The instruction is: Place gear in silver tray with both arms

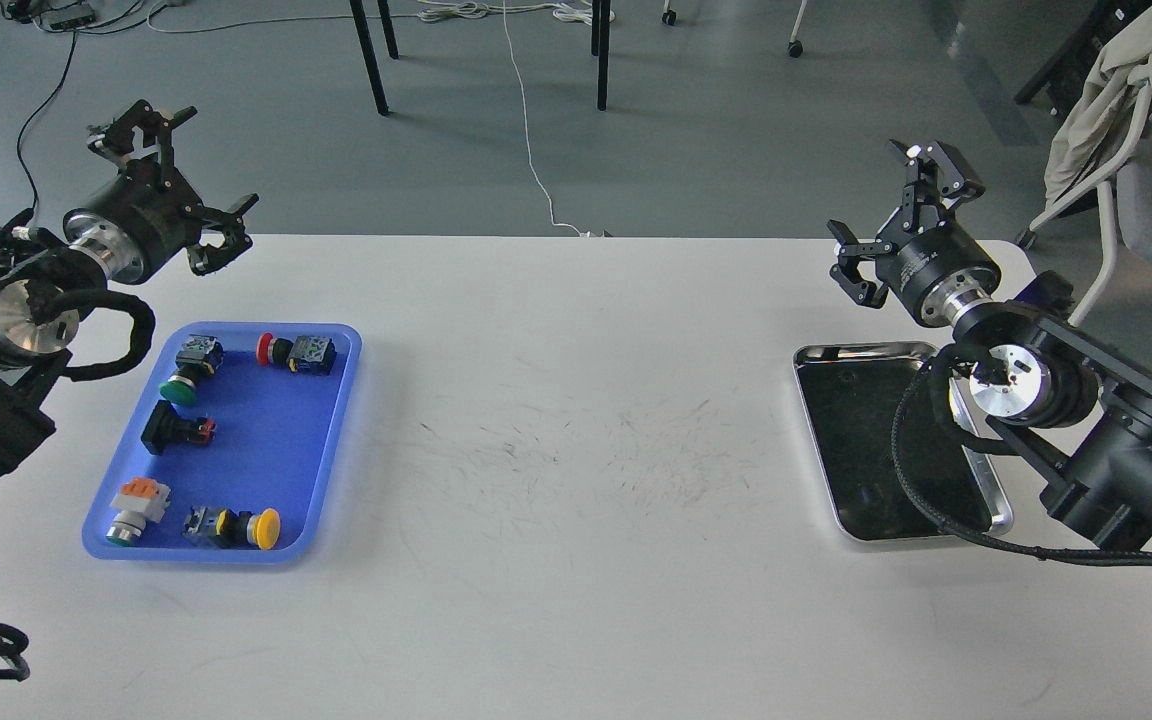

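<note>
The silver tray (pixel 861 440) lies flat near the right edge of the white table (pixel 576 500), its long side running from front to back. Its dark mirror-like bottom holds no part; the right arm (pixel 1086 420) and its black cable cross over the tray's right rim and hide part of it.

The right gripper (pixel 891 215) hangs in the air above the table's far right corner, just beyond the tray's far rim. Its two fingers are spread wide apart with nothing between them.

Across the table, near the left edge, sits the blue tray (pixel 331 440). Inside it lie five push-button parts: a green-capped button (pixel 186 372) in the far left corner, a red-capped button (pixel 294 352) just beside it toward the far right corner, a black button (pixel 174 430) by the left wall in the middle, a grey part with an orange top (pixel 134 508) in the near left corner, and a yellow-capped button (pixel 236 526) along the near wall.

The left gripper (pixel 181 185) is raised over the far left corner of the table, beyond the blue tray's far rim and apart from it. Its fingers are splayed wide and carry nothing. The left arm (pixel 26 310) reaches in from the left edge.
</note>
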